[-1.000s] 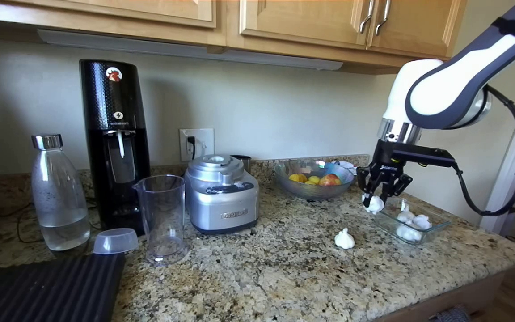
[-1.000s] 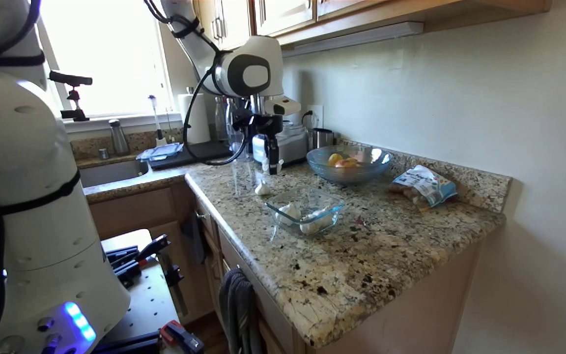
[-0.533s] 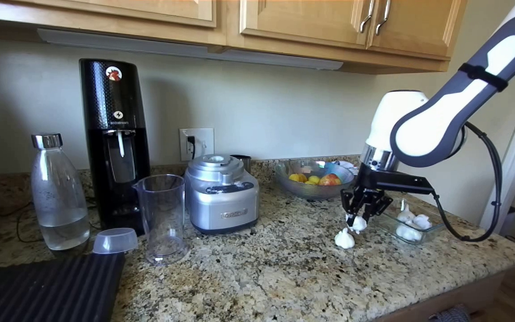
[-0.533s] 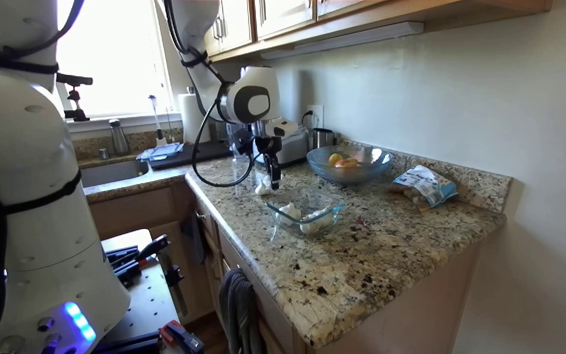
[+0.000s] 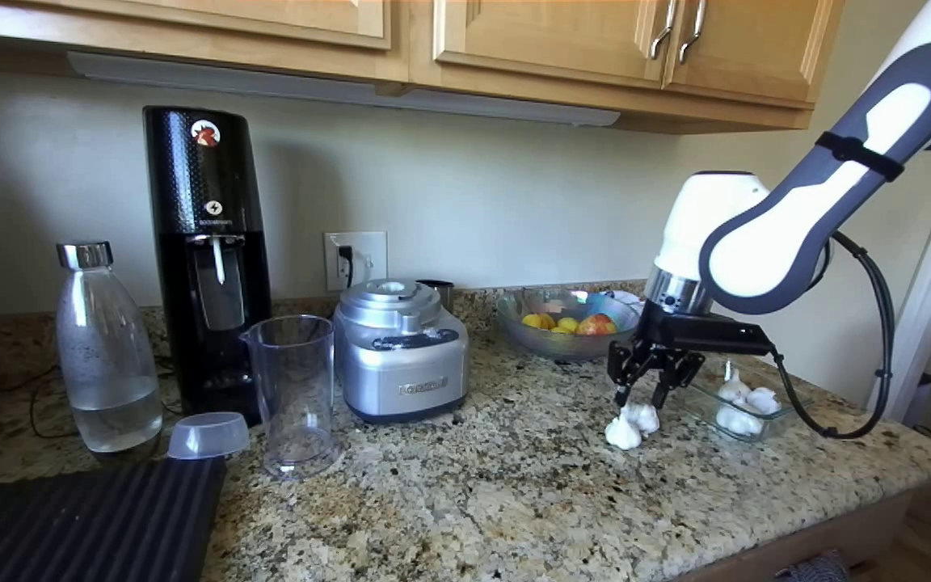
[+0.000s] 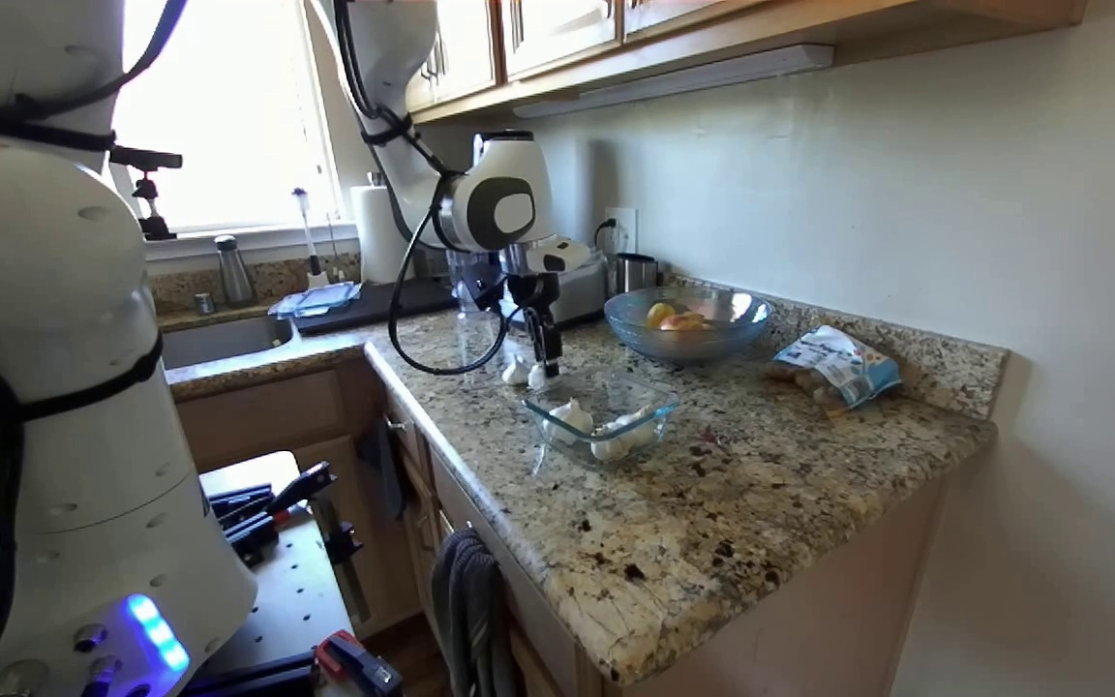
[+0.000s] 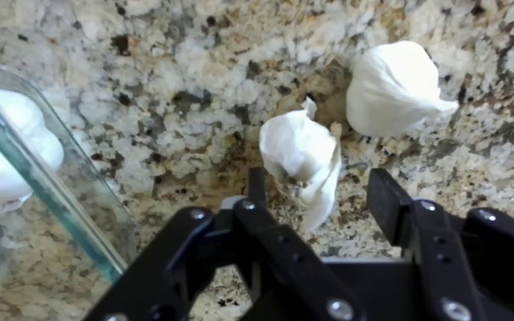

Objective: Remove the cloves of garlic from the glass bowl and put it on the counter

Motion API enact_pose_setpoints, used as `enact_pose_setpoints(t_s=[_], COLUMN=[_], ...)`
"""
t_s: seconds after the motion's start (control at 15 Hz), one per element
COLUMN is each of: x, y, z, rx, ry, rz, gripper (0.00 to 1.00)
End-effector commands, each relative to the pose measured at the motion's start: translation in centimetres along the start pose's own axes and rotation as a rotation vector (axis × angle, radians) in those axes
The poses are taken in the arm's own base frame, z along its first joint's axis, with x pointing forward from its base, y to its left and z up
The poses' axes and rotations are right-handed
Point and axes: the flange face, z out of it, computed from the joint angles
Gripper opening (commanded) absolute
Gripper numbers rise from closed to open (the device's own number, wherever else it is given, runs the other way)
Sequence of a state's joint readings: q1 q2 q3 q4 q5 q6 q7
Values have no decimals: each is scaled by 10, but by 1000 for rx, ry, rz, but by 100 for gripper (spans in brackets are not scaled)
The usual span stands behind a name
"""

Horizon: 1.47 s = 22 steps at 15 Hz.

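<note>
garlic bulb (image 7: pixel 301 156) lies on the bench (image 7: pixel 185 133), just under the tool (image 7: pixel 317 189), outside the glass bowl (image 7: pixel 67 209). fingers (image 7: pixel 386 203) spread apart, one to each side, bench showing between bulb and one finger in the wrist view, so nothing gripped as far as i see; in an exterior view the tips sit about level with the bulb's top. second bulb (image 7: pixel 393 89) just beside it on the bench, thin gap between them. bowl sits near, on the opposite side from that neighbour, with more garlic (image 5: pixel 760 399) inside: looks like three lumps, overlapping, exact count unsure through the glass. step in hand, my call: letting go of this bulb on the bench, pretty much at its end. task part done: two out, rest to go. next move calls for a straight lift, fingers wide so they don't snag the loose papery skin or roll the bulb into its neighbour, then a swing over the bowl and down onto one of the lumps. bowl's rim is the thing to watch: fingers need to go down inside it, and crowded bulbs may leave little room. farther out: fruit bowl (image 5: pixel 566 347) at the back of the bench, silver appliance (image 5: pixel 405 372) well apart from the garlic, bag (image 6: pixel 833 360) lying near the fruit bowl in an exterior view. none of it in the way, i'd guess.
</note>
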<state>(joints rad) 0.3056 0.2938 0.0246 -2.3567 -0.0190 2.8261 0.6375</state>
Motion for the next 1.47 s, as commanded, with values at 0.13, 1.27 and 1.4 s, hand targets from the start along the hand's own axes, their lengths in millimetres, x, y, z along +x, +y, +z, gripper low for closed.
enact_pose_setpoints(t_s=[0.13,1.27,1.4], x=[-1,34,31], y=[23,142,151], z=[-61,-32,-15], rx=[-6,-349,-375], ry=[46,-54,-72], rz=[59,362,398], gripper=[99,100,100])
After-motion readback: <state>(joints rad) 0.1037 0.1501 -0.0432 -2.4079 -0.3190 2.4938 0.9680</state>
